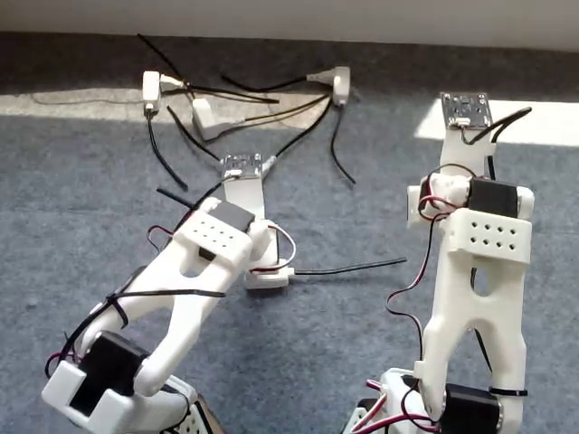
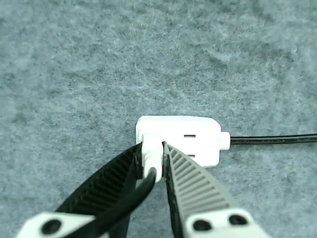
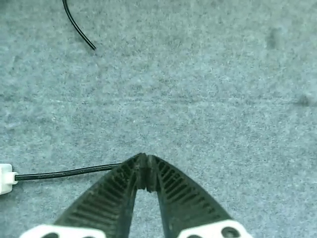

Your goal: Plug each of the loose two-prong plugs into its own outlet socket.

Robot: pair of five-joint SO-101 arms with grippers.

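Left gripper (image 2: 152, 148): jaws clamped on a small white two-prong plug (image 2: 152, 162). The plug's black lead (image 2: 141, 193) runs back between the fingers.
- The plug stands on the top face of a white outlet socket (image 2: 178, 136), its axis crosswise to the socket's long axis.
- The prongs are hidden, so how deep it is seated cannot be told.

The outlet socket lies flat on the grey carpet (image 2: 74, 59), two slots showing on its top face.
- Its long axis is in line with its own black cable (image 2: 272, 140), which leaves from one short end.
- In the high view the socket sits just beside the left arm's wrist, and its cable runs toward the right arm's side.

Right gripper (image 3: 147, 163): jaws together, nothing between them, over bare carpet. A thin black wire (image 3: 64, 173) passes behind the fingertips. Its white end fitting is cut off at the picture's edge.

Far side, high view: three white plug or socket bodies (image 1: 204, 117) lie among crossing black leads. Which are mated and which loose is hard to make out.
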